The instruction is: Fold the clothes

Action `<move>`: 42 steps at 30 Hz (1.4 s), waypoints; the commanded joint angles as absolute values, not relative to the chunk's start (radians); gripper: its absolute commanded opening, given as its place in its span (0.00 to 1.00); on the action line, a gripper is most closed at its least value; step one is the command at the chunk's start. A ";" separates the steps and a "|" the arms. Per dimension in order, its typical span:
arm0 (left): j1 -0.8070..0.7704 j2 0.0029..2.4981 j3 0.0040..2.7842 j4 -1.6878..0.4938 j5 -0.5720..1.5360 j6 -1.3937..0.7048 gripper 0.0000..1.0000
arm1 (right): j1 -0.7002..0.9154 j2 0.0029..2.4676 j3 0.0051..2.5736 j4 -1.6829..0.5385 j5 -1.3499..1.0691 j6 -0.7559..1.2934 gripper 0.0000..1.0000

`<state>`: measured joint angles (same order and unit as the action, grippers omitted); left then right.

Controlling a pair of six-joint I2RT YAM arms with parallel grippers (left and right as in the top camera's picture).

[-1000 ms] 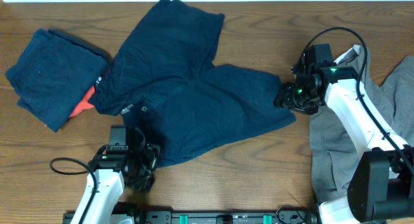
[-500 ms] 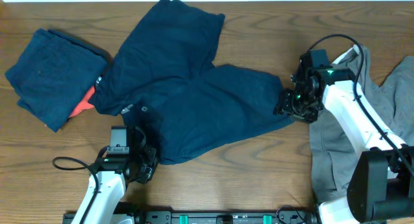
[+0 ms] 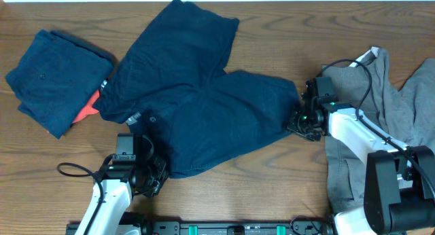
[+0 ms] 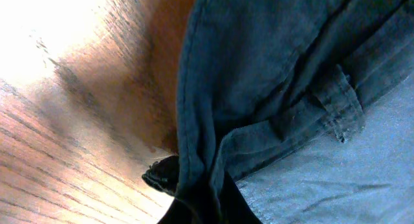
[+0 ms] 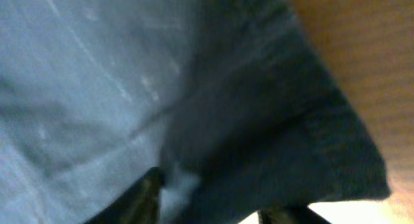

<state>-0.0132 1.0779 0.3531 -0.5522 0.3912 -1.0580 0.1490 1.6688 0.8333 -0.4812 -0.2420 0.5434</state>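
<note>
Overhead shows the navy shorts (image 3: 204, 106) spread across the middle of the table (image 3: 258, 194), one leg reaching to 12 o'clock and the other to 3 o'clock. Within the last second the right gripper (image 3: 304, 121) has slid down and inward along the 3 o'clock leg hem, and the hem corner that showed beside it is now covered. The left gripper (image 3: 151, 175) has stayed at the waistband at 7 o'clock of the garment. Both arms now sit at opposite ends of the shorts, so a fold looks close to starting, though no cloth is turned over yet.

From the left wrist, one dark finger (image 4: 162, 177) shows under bunched waistband cloth near a belt loop (image 4: 339, 101), so that claw appears clamped on the shorts. The right wrist picture is blurred: cloth fills the space between its two fingers, and I cannot tell whether they grip.

A folded navy garment (image 3: 51, 79) lies at 10 o'clock, and a grey garment (image 3: 387, 106) is cut off at 3 o'clock.
</note>
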 commanded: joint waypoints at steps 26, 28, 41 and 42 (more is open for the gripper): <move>-0.437 1.078 0.736 -0.911 0.347 -0.764 0.06 | -0.180 1.190 0.997 -1.034 -0.079 0.345 0.01; -0.440 1.055 0.754 -0.976 0.347 -0.763 0.06 | -0.180 1.161 1.020 -1.068 -0.063 0.308 0.01; -0.440 0.754 0.829 -0.931 0.022 -0.834 0.06 | -0.141 1.165 1.318 -1.049 -0.088 0.192 0.01; -0.439 0.755 0.829 -0.907 -0.009 -0.842 0.06 | -0.133 1.177 1.324 -1.026 -0.102 0.193 0.01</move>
<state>-0.4488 0.7650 0.8230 -0.9092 0.2588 -0.8127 -0.1345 1.1526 1.2678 -1.0794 -0.1986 0.2276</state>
